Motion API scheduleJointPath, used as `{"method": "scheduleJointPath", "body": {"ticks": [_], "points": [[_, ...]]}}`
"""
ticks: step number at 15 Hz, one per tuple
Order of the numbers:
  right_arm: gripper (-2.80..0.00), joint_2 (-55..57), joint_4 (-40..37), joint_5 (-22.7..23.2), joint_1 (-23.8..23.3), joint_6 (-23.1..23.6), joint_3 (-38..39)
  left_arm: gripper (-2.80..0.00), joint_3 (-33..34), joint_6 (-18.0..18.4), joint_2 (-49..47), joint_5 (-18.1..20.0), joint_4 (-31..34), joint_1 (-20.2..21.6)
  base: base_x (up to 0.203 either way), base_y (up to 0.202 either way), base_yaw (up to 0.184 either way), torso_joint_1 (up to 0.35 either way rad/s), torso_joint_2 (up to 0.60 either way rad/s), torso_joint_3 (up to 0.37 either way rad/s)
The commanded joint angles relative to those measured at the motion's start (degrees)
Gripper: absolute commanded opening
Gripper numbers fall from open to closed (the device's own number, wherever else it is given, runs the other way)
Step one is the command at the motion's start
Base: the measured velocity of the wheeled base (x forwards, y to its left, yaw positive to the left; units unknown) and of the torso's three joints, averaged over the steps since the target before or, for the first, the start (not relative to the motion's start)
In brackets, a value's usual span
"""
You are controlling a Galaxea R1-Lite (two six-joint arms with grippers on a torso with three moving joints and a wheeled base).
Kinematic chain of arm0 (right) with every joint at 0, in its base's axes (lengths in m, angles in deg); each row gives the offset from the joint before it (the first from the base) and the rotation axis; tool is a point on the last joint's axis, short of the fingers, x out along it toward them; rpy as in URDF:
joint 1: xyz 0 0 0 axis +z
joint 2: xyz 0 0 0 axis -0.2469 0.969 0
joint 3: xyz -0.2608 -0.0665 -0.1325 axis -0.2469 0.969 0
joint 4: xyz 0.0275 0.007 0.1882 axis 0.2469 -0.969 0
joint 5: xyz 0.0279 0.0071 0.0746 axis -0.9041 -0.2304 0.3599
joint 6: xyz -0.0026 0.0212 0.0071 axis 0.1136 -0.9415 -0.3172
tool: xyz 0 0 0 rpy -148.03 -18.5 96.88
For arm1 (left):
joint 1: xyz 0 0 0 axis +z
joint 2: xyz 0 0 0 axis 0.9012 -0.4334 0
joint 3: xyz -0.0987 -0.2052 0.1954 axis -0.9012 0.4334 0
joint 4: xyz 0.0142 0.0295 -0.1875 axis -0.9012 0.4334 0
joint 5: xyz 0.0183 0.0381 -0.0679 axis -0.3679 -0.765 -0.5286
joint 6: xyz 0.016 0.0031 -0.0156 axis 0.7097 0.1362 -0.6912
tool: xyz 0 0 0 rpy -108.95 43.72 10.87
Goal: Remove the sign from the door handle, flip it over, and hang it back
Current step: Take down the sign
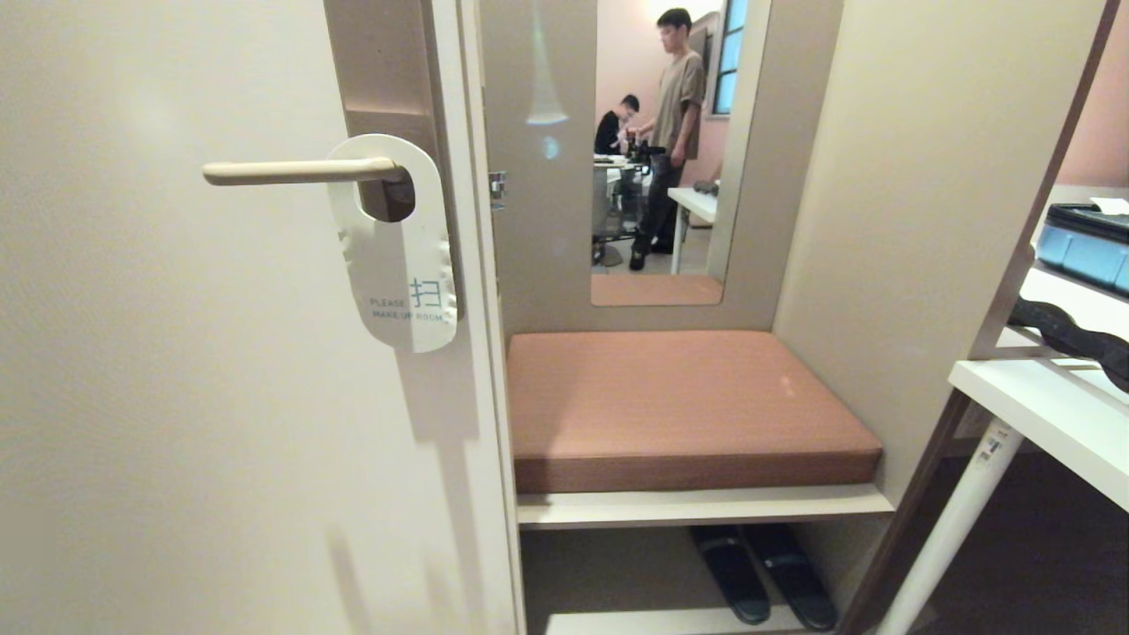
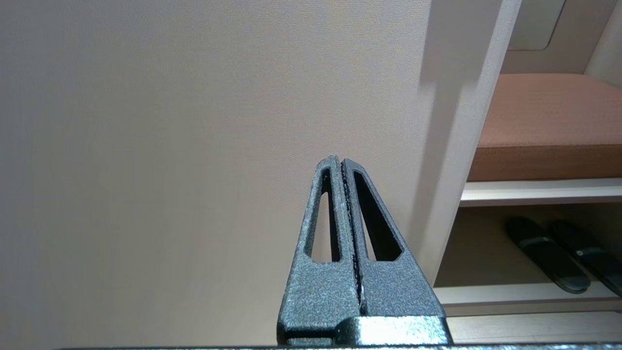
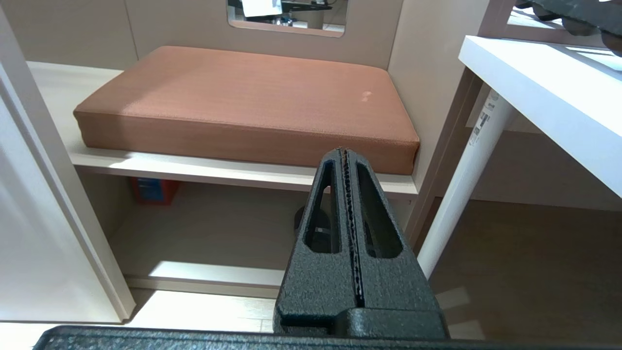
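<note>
Head view: white-faced sign [image 1: 401, 256] hangs on door handle [image 1: 295, 171]; wrist views: left gripper [image 2: 341, 163] and right gripper [image 3: 344, 151] both shut

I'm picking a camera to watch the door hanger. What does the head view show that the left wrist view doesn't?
Only the head view: the sign hanging on the door handle, white face out.
Only the left wrist view: the left end effector, shut and empty.
Both: the door, the brown cushion, dark slippers below.

I note a brown cushion [image 1: 679, 401] on a shelf [image 1: 706, 507], with dark slippers [image 1: 763, 573] beneath. A mirror [image 1: 657, 150] above reflects two people; a white table [image 1: 1050, 414] stands right.
</note>
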Motion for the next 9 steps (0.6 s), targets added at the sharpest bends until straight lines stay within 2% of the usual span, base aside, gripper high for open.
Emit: {"method": "scheduleJointPath", "body": {"ticks": [1,9], "points": [[-2.8,0.0,0.0,0.0,0.1,0.1,0.0,-2.8,0.0,0.0,0.0,0.0,0.0,0.0,0.0,0.0,0.0,0.0,0.0,0.0],[-2.8,0.0,0.0,0.0,0.1,0.1,0.0,-2.8,0.0,-0.3,0.0,0.0,-0.1,0.0,0.0,0.0,0.0,0.0,0.0,0.0]]}}
